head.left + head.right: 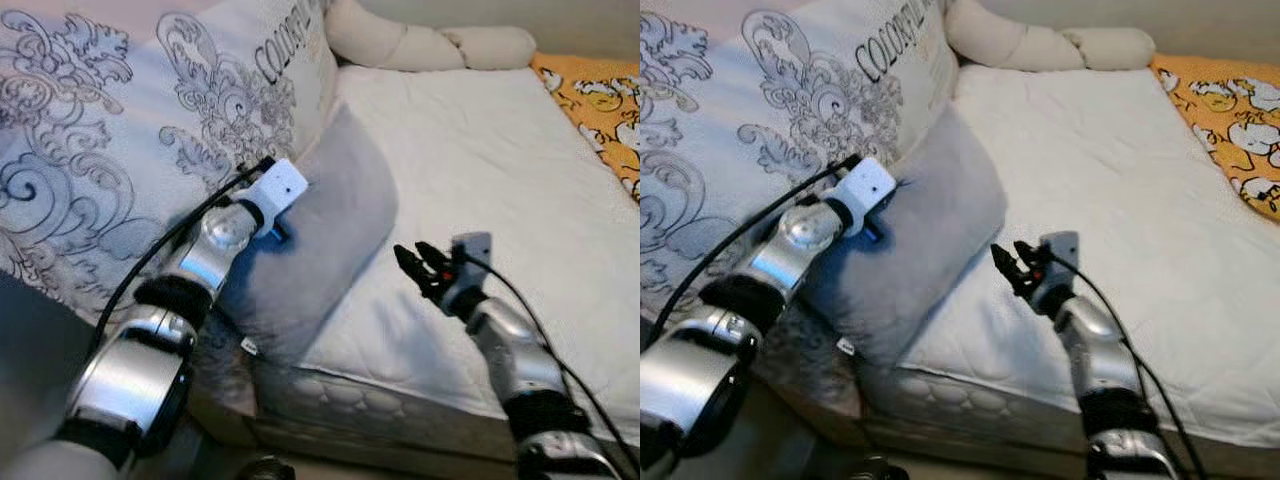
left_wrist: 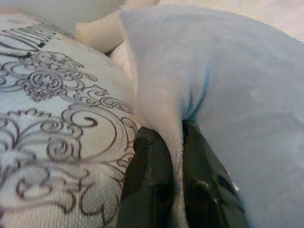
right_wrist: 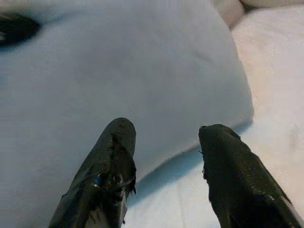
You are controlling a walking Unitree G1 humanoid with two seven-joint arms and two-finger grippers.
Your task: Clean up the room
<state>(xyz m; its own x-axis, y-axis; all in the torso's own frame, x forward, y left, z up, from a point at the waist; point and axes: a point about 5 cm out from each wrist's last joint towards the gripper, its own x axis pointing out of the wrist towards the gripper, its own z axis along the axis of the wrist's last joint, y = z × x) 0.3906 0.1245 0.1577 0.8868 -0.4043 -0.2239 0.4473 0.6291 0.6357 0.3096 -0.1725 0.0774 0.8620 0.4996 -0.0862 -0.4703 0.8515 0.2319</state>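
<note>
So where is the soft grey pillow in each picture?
Left eye view: grey pillow left of centre, beside the patterned quilt.
Right eye view: left of centre.
Left wrist view: right side, edge pinched in the left gripper.
Right wrist view: just beyond the open right gripper.
Shared landmark: white mattress.

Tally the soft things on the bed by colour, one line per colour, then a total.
Grey: 1, the grey pillow, its edge pinched by the left gripper.
Patterned white with grey scrolls: 1, the patterned cushion.
Cream: 1, the cream bolster.
Orange: 1, the orange printed blanket.
Total: 4.
</note>
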